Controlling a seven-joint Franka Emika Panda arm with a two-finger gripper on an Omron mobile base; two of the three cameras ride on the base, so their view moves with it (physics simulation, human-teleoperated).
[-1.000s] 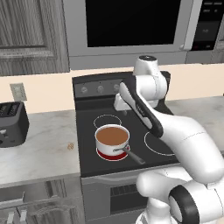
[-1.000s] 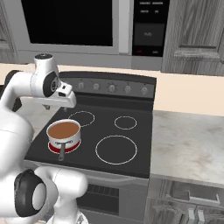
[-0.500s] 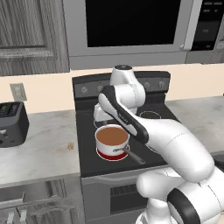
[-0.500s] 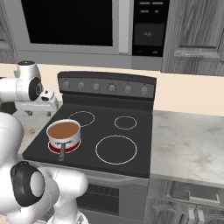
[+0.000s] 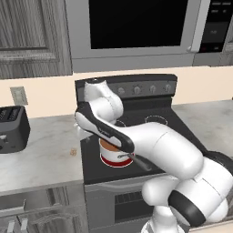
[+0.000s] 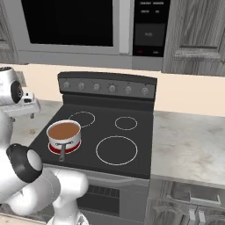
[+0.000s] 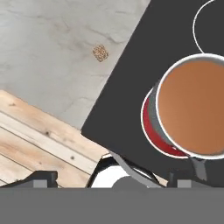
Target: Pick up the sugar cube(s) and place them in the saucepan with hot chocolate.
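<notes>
Tan speckled sugar cube (image 7: 100, 53) lies ahead of the hand (image 6: 27, 103) on grey desk (image 7: 52, 57).
Centre over it, clear of the white saucepan (image 7: 192, 111); finger spread cannot be told.

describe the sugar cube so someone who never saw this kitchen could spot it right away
Start at the black glass stovetop and move to the grey marbled counter on the side where the small white-silver saucepan of brown liquid sits. The tiny tan speckled sugar cube lies alone on that counter, apart from the stove edge. It is far smaller than the black toaster further along the counter.
</notes>
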